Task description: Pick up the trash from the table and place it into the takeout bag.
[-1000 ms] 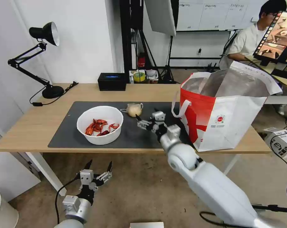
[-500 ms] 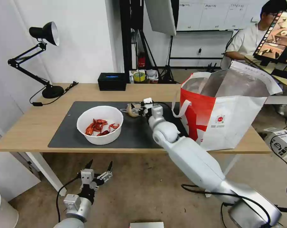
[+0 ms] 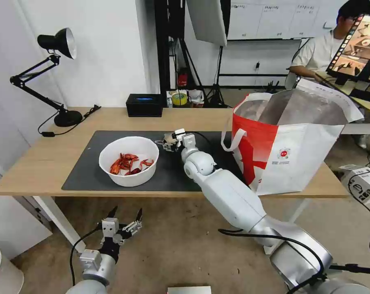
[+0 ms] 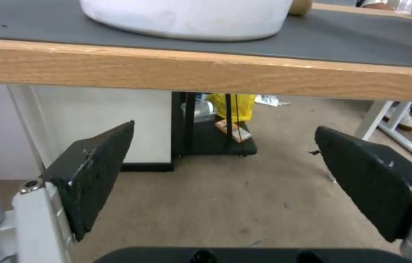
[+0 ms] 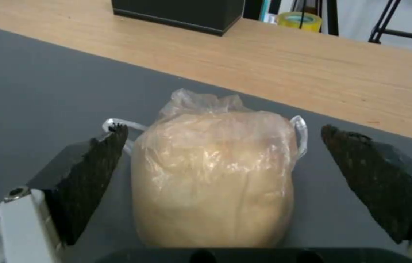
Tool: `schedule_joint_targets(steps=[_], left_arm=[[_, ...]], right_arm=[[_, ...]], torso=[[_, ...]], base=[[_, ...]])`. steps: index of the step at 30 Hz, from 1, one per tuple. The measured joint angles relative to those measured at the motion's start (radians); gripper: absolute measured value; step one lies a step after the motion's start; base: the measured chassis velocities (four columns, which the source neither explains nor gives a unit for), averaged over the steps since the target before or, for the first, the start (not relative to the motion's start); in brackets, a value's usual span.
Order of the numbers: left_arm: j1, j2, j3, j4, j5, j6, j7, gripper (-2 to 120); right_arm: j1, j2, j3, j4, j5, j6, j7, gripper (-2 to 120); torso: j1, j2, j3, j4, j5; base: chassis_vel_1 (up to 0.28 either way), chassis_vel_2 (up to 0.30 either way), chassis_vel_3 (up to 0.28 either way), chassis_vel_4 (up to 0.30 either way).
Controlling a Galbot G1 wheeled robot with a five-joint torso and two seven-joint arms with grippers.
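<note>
Right gripper (image 5: 223, 146) low over dark mat (image 5: 30, 91), jaws wide, straddling knotted clear bag (image 5: 215, 171) with beige lump; bag sits between pads, seemingly untouched by either. Bare mat either side of bag. White bowl (image 3: 129, 160) of shells near, takeout bag (image 3: 291, 143) well apart. Left gripper (image 4: 225, 160) below table edge (image 4: 206, 75), jaws wide.

A white wall (image 3: 107, 53) rises behind the black desk lamp (image 3: 56, 43). Right of the lamp, dark stands (image 3: 168, 45) and a softbox (image 3: 207, 20) stand before whiteboards (image 3: 275, 18). Below the table, bare brownish floor (image 3: 172, 253) spreads out.
</note>
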Motion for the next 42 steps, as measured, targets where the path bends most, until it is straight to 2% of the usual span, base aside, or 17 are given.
schedule_joint_targets(steps=[15,42], left_arm=[[-0.008,-0.003,0.008,0.005,-0.001,-0.004,0.004,100],[0.005,-0.009,-0.001,0.003,0.002,-0.025,0.005,100]], right_arm=[[0.029,0.044,0.004,-0.085,-0.027,-0.010,-0.032,100],[0.023,0.072,0.008,-0.138,-0.059,-0.017,-0.030,100]], torso=[[0.000,0.000,0.000,0.0000,0.0000],[0.000,0.000,0.000,0.0000,0.0001]], base=[[0.000,0.000,0.000,0.000],[0.000,0.000,0.000,0.000]])
